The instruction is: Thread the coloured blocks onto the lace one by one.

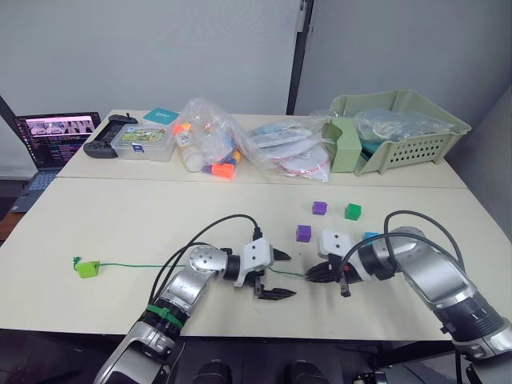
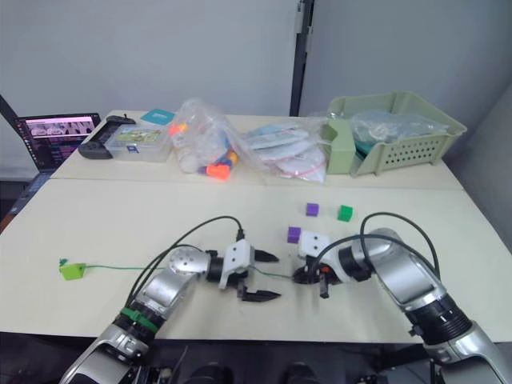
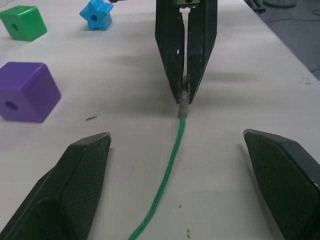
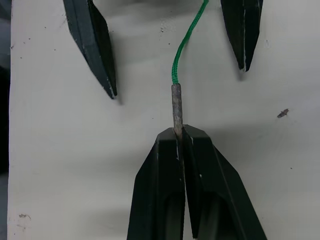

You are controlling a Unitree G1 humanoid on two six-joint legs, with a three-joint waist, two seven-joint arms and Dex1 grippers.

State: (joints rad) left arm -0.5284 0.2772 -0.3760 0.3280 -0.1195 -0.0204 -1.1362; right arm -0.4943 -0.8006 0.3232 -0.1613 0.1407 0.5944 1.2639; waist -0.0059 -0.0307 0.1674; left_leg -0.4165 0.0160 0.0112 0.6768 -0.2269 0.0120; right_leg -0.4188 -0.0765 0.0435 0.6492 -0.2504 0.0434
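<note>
Lace (image 4: 189,35) tip pinched by right gripper (image 4: 178,134); left gripper (image 3: 175,150) spread wide astride it.

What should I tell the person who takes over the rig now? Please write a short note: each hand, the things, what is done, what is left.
Right hand: shut on the lace's grey tip.
Left hand: open, fingers either side of the lace, not gripping it.
Lime green block: at the lace's far end, on the table; it appears to be threaded already.
Two purple blocks, green block and blue star piece: loose on the table, still to be threaded.
</note>
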